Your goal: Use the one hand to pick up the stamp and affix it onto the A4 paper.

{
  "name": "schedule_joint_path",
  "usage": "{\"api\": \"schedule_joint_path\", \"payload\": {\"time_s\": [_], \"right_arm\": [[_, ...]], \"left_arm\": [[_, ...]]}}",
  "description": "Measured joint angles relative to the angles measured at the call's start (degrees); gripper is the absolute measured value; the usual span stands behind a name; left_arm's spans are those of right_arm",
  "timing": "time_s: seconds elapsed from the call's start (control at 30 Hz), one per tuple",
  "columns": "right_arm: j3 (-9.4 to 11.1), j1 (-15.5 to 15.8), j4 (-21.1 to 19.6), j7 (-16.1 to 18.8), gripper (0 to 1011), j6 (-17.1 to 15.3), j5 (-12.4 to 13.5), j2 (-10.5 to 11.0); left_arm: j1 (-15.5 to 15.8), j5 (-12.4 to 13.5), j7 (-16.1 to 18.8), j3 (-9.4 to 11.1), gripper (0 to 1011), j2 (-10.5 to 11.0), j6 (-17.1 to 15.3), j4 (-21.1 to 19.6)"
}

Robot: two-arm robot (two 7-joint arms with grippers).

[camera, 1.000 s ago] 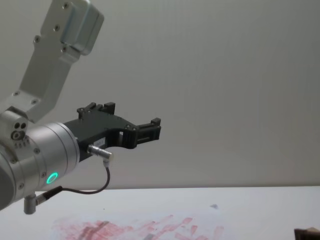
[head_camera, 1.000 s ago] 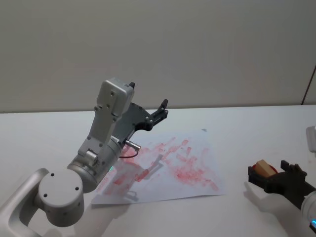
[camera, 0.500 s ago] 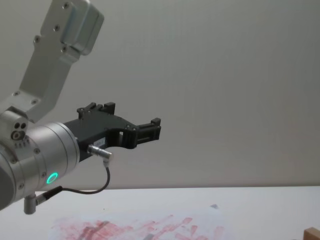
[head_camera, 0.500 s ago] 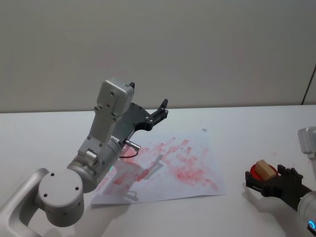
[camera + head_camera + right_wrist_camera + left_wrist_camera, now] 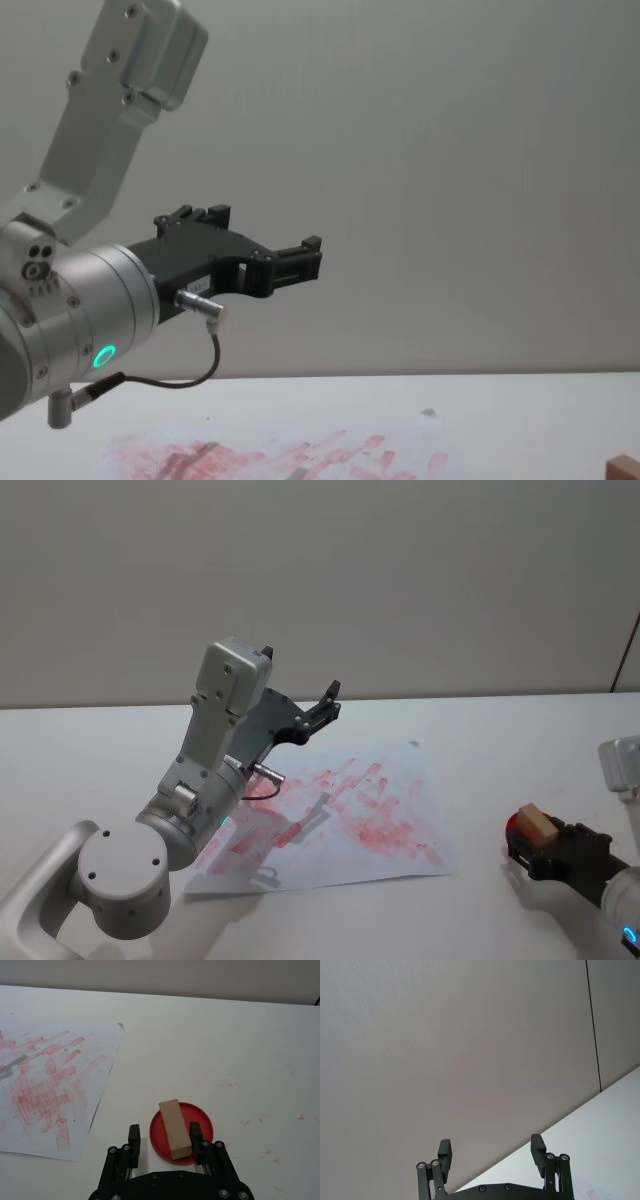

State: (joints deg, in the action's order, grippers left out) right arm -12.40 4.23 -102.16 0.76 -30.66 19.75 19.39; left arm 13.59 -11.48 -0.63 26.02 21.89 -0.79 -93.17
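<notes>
Spread about the light-brown wooden stamp block (image 5: 175, 1127), the black two-finger right gripper (image 5: 164, 1130) is shifted slightly down, the red pad (image 5: 204, 1119) partly hidden.

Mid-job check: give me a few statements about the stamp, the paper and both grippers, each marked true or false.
1. The stamp rests on the red ink pad. True.
2. The right gripper holds the stamp over the A4 paper. False: its fingers are open on either side of the stamp, which sits on the pad, off the sheet.
3. The left gripper is raised above the table with its fingers open. True.
4. The A4 paper is clean white. False: it is covered with red ink marks.
5. The ink pad lies on the paper. False: it lies on the bare table beside the sheet.
</notes>
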Motion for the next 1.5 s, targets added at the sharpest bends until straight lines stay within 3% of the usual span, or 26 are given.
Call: {"api": "schedule_joint_path", "payload": {"time_s": [0.1, 0.23, 0.43, 0.9, 1.5], "right_arm": [[0.0, 0.0, 0.0, 0.0, 504, -0.1, -0.1, 0.0], [0.0, -0.1, 0.1, 0.1, 423, -0.2, -0.2, 0.0], [-0.1, -0.1, 0.1, 0.1, 221, -0.3, -0.2, -0.1], [-0.2, -0.9, 0.2, 1.7, 216, 0.6, -1.8, 0.0], [-2.0, -6.8, 3.1, 13.4, 216, 6.6, -8.4, -1.5]], "left_arm": [[0.0, 0.0, 0.0, 0.0, 1001, 0.0, 0.0, 0.0], [0.0, 0.0, 0.0, 0.0, 1001, 0.0, 0.0, 0.0], [0.0, 0.0, 0.0, 0.0, 1001, 0.0, 0.0, 0.0], [0.0, 0.0, 0.0, 0.0, 1001, 0.0, 0.0, 0.0], [0.0, 0.0, 0.0, 0.0, 1001, 0.0, 0.0, 0.0]]}}
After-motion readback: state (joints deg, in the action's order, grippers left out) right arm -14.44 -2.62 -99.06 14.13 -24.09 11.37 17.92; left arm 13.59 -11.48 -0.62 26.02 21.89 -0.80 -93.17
